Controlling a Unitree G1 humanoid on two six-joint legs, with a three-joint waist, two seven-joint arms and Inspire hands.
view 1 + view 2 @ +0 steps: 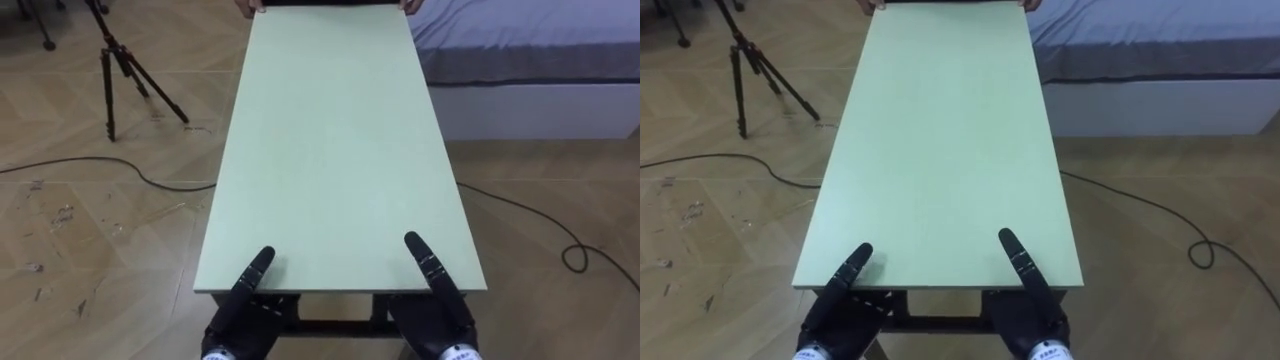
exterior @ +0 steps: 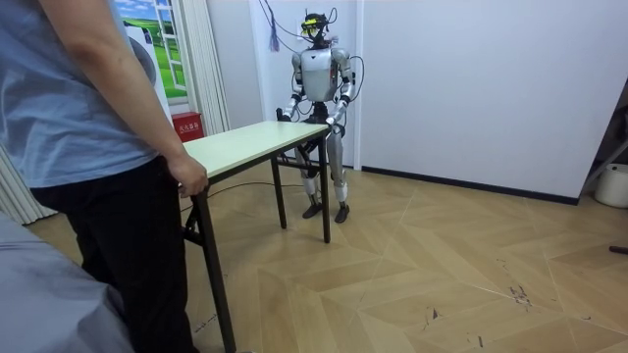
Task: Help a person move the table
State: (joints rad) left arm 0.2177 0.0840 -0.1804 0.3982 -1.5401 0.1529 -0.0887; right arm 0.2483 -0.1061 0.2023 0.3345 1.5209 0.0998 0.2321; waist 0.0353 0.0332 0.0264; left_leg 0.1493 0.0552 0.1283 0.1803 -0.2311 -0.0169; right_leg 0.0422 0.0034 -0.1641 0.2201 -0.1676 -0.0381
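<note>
While you look down from the head, the table runs away from you lengthwise, and its near short edge sits right at both of your hands. Your left hand meets that edge near the left corner and your right hand near the right corner. Each lays one straight dark part flat on the pale green top, pointing away from you, with the palm below the rim. The rest of each hand is tucked under the tabletop, so you cannot tell how far either is closed or whether the left truly grips; the right does not. A person stands at the far end, and the person's hand curls over the opposite short edge. You stand upright at your end, near the white wall. A tripod stands on the floor off the table's left side, a bed off its right.
</note>
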